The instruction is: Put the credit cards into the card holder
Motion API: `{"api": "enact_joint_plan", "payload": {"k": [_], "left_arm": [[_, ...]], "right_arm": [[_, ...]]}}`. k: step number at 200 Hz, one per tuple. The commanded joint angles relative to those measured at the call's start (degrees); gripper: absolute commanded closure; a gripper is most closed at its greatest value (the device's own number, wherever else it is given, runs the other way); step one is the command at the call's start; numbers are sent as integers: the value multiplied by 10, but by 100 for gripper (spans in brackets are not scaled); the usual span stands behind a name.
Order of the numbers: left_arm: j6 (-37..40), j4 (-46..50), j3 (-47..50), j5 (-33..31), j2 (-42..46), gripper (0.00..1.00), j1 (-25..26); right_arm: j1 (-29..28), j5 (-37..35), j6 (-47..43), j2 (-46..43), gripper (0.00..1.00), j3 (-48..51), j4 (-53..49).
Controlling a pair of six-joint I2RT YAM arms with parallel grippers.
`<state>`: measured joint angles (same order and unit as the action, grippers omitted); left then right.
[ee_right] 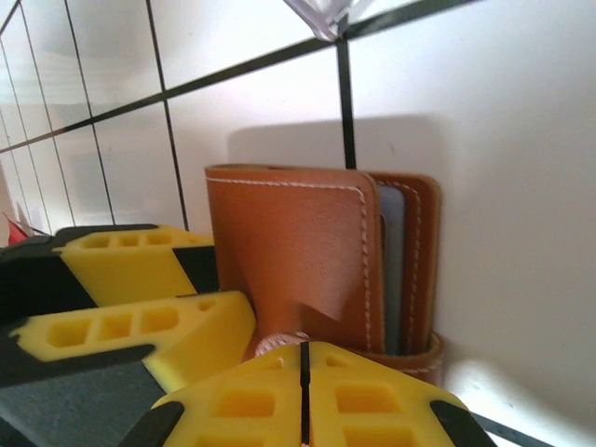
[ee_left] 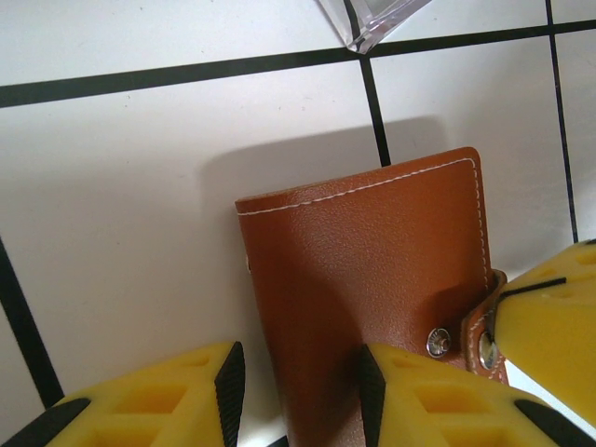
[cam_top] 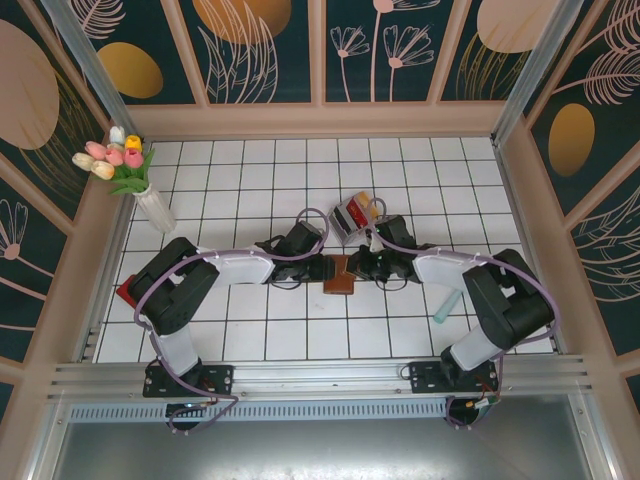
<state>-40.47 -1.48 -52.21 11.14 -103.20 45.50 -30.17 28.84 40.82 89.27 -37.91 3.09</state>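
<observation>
The card holder, a folded brown leather wallet, lies on the white tiles between both grippers. My left gripper stands open over its near edge: one pad is over the leather, and the other is off it, with bare tile showing between them. My right gripper is shut on the snap strap at the holder's side. A grey-blue layer shows between its leaves. The credit cards, red and yellow among them, stand in a clear tray just behind.
The clear tray's corner sits close beyond the wallet. A vase of tulips stands at the far left. A red flat object lies by the left edge, and a teal item by the right arm.
</observation>
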Motion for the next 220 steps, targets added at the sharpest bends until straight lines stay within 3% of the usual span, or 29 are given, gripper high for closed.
{"api": "enact_joint_plan", "payload": {"k": [1,61,220], "left_arm": [[7,14,4,21,-19,60,1],[8,14,3,23,-19,60,1],[23,13,9,43,-18,58,1]], "right_arm": [[-7,7,-11,11,90,-21,-13],[-9,-39,-22,-12,91,-33,-60],[-25,-26,-1,12,91,-22,-30]]}}
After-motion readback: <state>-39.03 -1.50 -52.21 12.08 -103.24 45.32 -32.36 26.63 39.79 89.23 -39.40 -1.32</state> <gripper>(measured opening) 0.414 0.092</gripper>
